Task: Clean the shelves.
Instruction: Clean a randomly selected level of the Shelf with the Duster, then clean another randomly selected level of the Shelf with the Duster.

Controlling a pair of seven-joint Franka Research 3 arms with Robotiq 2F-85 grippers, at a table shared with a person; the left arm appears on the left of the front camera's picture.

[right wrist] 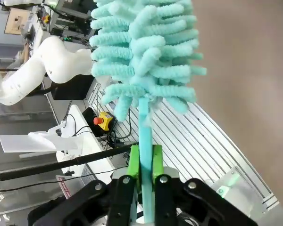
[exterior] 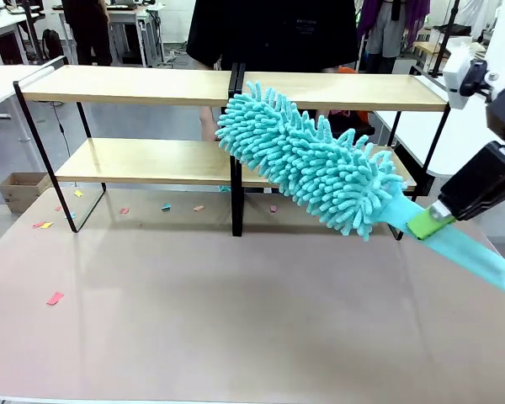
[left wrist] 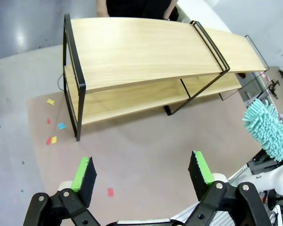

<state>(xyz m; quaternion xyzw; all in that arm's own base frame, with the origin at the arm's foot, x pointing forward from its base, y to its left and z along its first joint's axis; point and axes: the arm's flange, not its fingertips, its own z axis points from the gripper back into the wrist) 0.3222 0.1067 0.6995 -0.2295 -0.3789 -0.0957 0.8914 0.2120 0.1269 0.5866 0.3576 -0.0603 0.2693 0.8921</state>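
**Shelves** (exterior: 126,85): two two-tier racks of light-wood boards in thin black frames, joined at the middle. They stand across the far part of the table (exterior: 236,328), filling the upper half of the front frame. In the left wrist frame they run across the upper part.

**Duster** (exterior: 311,164): teal, shaggy head, centre-right of the front frame, tilted. Its tip sits by the joined middle posts, at a height between the two tiers. The head overlaps the front of the right-hand rack, but I cannot tell whether it touches a board. A flat teal handle (exterior: 480,263) runs down to the lower right edge.

**Right gripper** (exterior: 427,222): at the right edge, clenched on the handle just below the head. In the right wrist frame the green pads (right wrist: 133,162) press both sides of it.

**Left gripper** (left wrist: 141,174): at the bottom of the left wrist frame, jaws spread wide with nothing between them, above bare tabletop in front of the racks.

**Paper scraps** (exterior: 55,298): small and coloured, scattered at left and around the rack feet.

**Person** (exterior: 269,34): in a dark top, behind the racks, top centre.

**Cardboard box** (exterior: 18,189): on the floor at the left edge.
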